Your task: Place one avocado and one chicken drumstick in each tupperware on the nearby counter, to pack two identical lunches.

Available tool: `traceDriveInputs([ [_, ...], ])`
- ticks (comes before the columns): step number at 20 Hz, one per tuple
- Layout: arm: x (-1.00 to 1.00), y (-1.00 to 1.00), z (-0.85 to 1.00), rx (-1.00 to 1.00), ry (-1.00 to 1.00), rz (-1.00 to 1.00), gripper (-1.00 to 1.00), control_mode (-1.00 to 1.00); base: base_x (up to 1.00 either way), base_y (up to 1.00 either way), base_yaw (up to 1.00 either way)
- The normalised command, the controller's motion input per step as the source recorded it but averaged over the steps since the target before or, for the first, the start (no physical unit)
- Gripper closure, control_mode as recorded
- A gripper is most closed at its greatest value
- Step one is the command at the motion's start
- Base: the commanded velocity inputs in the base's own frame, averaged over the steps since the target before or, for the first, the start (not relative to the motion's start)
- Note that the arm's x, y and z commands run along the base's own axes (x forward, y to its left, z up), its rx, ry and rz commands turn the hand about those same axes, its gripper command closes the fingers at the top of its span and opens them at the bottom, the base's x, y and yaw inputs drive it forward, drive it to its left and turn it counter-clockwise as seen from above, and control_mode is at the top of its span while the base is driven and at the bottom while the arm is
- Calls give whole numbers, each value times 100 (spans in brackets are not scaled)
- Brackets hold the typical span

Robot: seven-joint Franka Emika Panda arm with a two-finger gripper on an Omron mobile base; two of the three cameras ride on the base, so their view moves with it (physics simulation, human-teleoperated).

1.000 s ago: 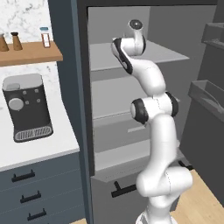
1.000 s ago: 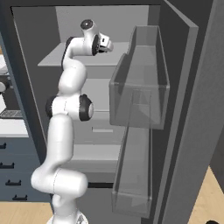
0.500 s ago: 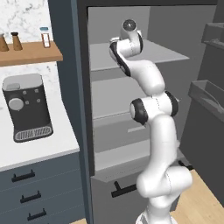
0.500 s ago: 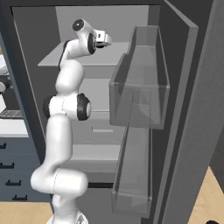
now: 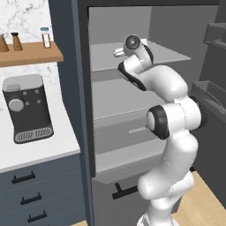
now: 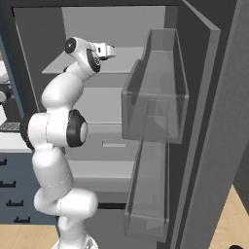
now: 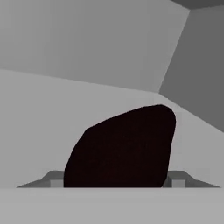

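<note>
Jaws flank a dark avocado [image 7: 122, 148] (perhaps gripping) on fridge shelf [image 7: 39, 127].

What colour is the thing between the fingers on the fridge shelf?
Very dark, almost black: the avocado, clearest in the hand view.

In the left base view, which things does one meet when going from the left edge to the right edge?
Coffee machine on the counter → fridge shelf → gripper → white arm → door bin.
</note>
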Motion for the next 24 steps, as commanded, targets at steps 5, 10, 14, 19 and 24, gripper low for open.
traceDriveInputs([
  [5,-100,-12,95,1,-3,1,100,-100,0,0,0],
  [10,-100,-12,98,10,5,0,100,-100,0,0,0],
  [14,-100,-5,19,2,7,0,100,-100,0,0,0],
  [19,-100,-7,-61,0,5,0,100,-100,0,0,0],
  [24,-100,-5,-100,2,3,12,100,-100,0,0,0],
])
